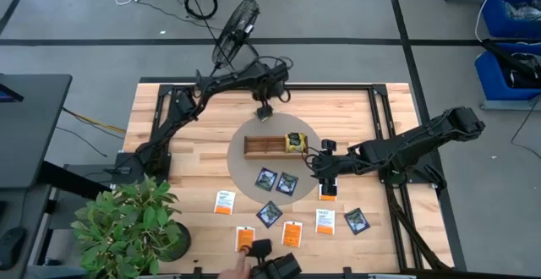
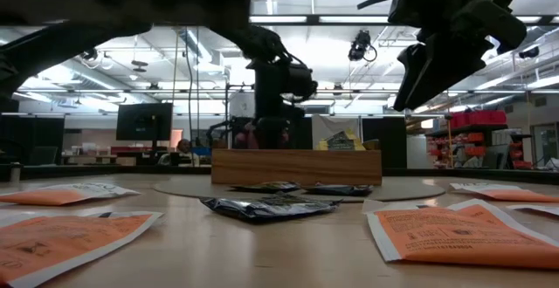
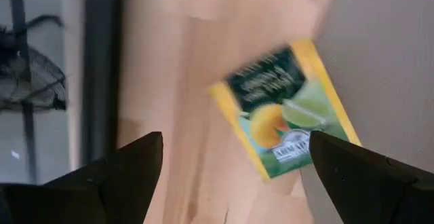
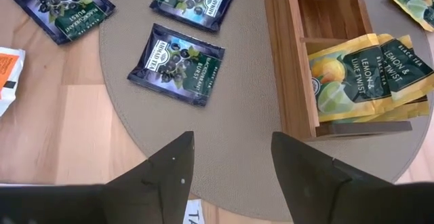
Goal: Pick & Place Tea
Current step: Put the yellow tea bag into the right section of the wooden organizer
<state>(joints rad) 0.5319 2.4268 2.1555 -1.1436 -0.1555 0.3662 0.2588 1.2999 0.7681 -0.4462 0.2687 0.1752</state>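
Note:
My left gripper [image 1: 264, 108] [image 3: 234, 142] hovers open past the far side of the wooden tray [image 1: 275, 146]. Below it a yellow-green tea packet [image 3: 285, 112] lies flat across the edge of the round grey mat [image 1: 245, 173], untouched between the two fingers. My right gripper [image 1: 325, 173] [image 4: 232, 139] is open over the mat by the tray's right end and holds nothing. At least three yellow-green packets [image 4: 369, 71] sit in that end compartment. Dark packets [image 4: 178, 64] lie on the mat. White-and-orange packets [image 1: 292, 232] lie toward the near edge.
A potted plant [image 1: 127, 224] stands at the table's near-left corner. A person's hand [image 1: 237, 266] with a dark object reaches in at the near edge. The black frame rails [image 1: 385, 118] run along the table's sides. A fan [image 1: 237, 25] stands on the floor beyond the far edge.

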